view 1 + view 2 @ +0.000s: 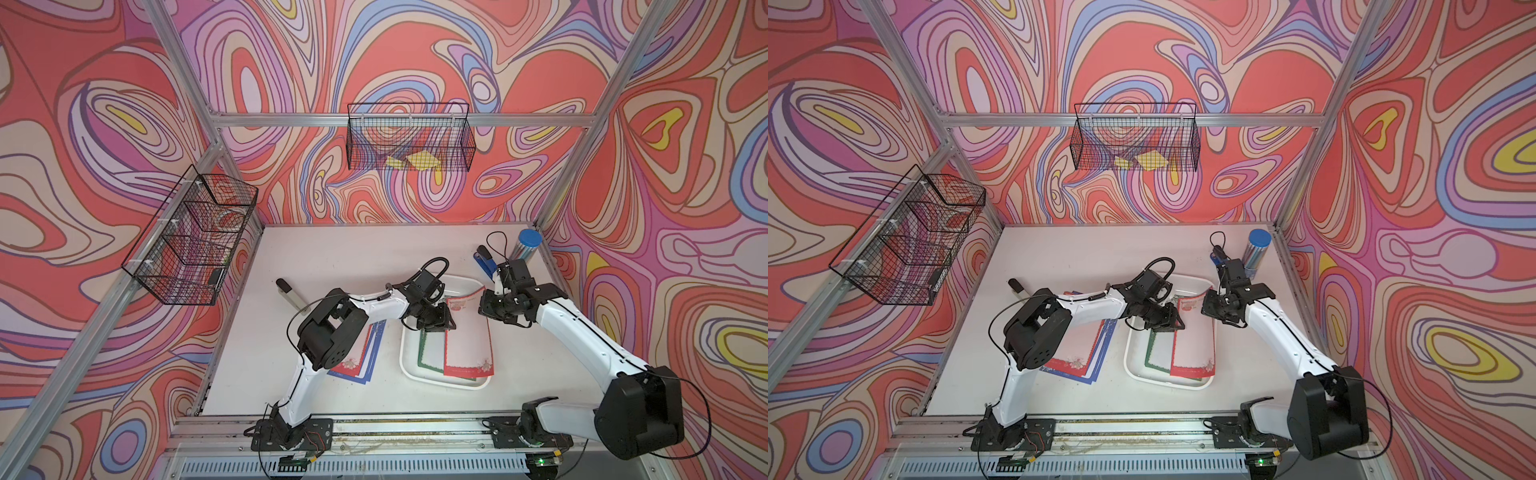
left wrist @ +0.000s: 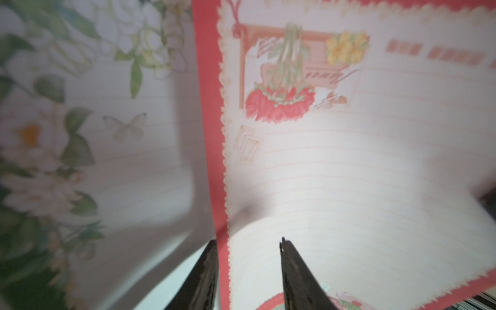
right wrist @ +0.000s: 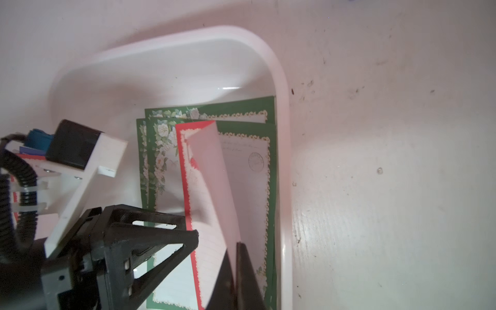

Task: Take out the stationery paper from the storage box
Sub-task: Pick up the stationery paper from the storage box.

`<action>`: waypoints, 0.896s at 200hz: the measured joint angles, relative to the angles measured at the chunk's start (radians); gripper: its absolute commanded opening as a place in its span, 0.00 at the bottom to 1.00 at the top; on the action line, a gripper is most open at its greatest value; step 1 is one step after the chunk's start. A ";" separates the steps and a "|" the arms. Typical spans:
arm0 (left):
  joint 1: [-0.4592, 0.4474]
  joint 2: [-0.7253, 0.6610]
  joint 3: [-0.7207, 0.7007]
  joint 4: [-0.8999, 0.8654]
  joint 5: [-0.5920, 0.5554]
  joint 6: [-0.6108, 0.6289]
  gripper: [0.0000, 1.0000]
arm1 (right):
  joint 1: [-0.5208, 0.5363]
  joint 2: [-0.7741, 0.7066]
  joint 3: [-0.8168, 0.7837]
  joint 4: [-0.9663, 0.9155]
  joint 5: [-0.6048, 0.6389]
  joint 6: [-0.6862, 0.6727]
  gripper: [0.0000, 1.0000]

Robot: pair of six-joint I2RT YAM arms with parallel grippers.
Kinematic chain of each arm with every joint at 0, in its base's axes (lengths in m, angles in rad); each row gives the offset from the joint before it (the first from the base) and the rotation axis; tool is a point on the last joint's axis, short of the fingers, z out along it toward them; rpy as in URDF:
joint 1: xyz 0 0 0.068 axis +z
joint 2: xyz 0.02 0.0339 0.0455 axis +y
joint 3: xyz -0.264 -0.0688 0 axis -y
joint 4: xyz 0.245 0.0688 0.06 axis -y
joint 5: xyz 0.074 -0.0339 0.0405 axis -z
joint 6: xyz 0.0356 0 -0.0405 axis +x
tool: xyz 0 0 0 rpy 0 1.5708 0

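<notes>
Right jaws clenching red-bordered sheet (image 3: 209,174), left jaws released astride it, green-bordered sheets (image 3: 249,174) beneath, storage box (image 3: 279,80)

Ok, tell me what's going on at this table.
The two arms are emptying stationery paper from the white storage box. The right hand is shut on one edge of a red-bordered sheet, curling it up off the box. The left hand sits with jaws open around another edge. Green-bordered sheets lie underneath in the box, and a pile of sheets lies on the table beside it.
</notes>
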 measured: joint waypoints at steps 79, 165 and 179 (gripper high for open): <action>0.117 -0.476 -0.013 -0.119 -0.199 0.344 0.49 | 0.004 -0.018 0.353 -0.138 0.007 -0.188 0.00; 0.211 -1.022 -0.326 0.102 -0.108 0.753 0.55 | 0.184 -0.263 0.355 0.096 -0.128 -0.599 0.00; 0.211 -1.088 -0.381 0.148 -0.099 0.810 0.63 | 0.185 -0.344 0.276 0.215 -0.218 -0.626 0.00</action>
